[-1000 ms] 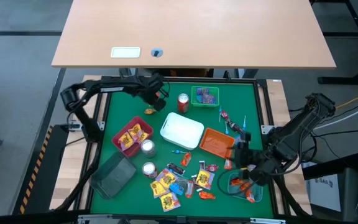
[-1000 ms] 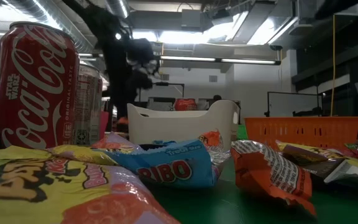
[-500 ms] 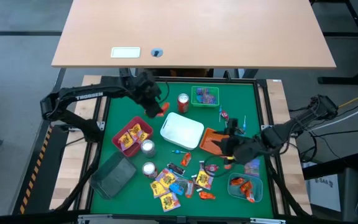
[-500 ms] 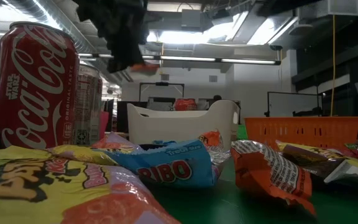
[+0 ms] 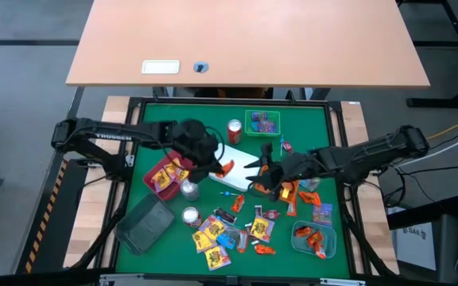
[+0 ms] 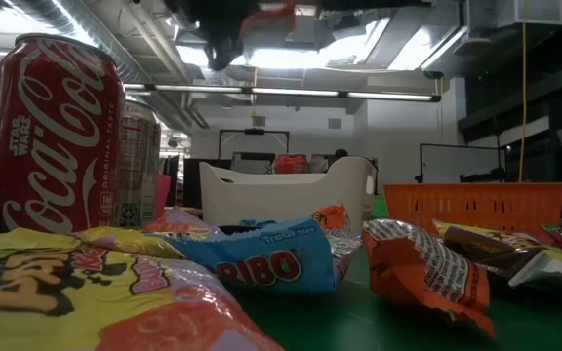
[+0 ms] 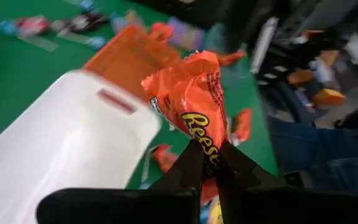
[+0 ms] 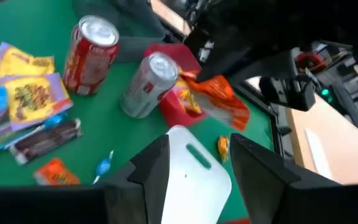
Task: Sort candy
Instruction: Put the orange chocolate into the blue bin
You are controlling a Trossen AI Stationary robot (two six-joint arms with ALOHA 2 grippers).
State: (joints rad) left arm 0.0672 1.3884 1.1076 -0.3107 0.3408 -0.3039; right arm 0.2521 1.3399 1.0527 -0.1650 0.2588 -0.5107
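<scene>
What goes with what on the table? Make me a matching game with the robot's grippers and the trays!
Things:
1. left gripper
2. right gripper
3. green tray
4. red tray

States:
a. holds yellow packets
b. open, holding nothing
c. shut on orange Reese's packet
d. holds purple-blue sweets

Pairs: 1-c, 2-b, 3-d, 4-a

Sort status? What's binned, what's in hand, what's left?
Binned: packets in the red tray, green tray and clear tray. In hand: left gripper holds an orange Reese's packet over the white tray; right gripper open, empty. Left: loose candy pile on the mat.
</scene>
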